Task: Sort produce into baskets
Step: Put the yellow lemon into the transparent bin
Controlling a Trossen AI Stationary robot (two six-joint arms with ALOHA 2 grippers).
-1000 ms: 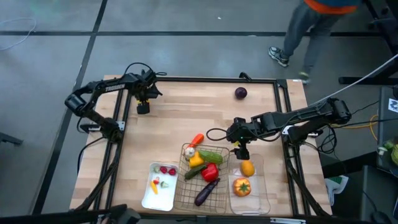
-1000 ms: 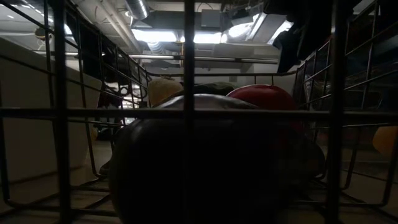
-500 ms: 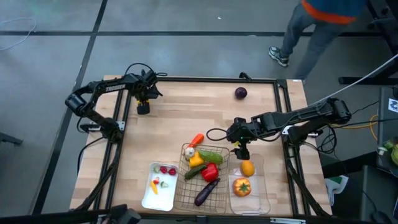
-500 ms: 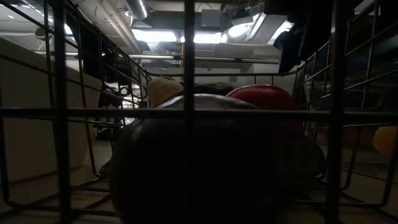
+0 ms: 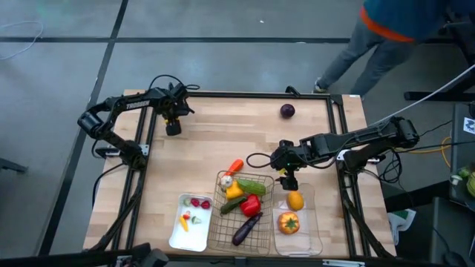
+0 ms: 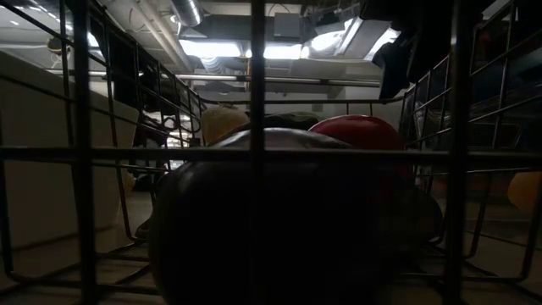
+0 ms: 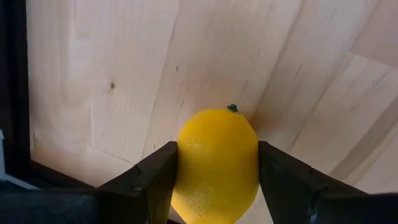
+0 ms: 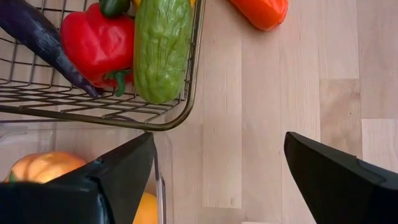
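Three baskets sit side by side at the table's (image 5: 208, 148) near edge: tray (image 5: 178, 236) left, wire basket (image 5: 223, 239) middle, bin (image 5: 312, 231) right.

The left claw (image 5: 173, 127) is held low at the counter's far left, fingers (image 7: 155, 177) pressed on a lemon (image 7: 217, 165). The right claw (image 8: 217, 180) is spread wide, hung mid-counter.

Honestly can't read any text, labels, brands or numbers anywhere in these shots except TROSSEN on the left arm. Nothing legible on the toy produce, the baskets or the table, and whatever's in the room beyond the table is too dark or small to make out.
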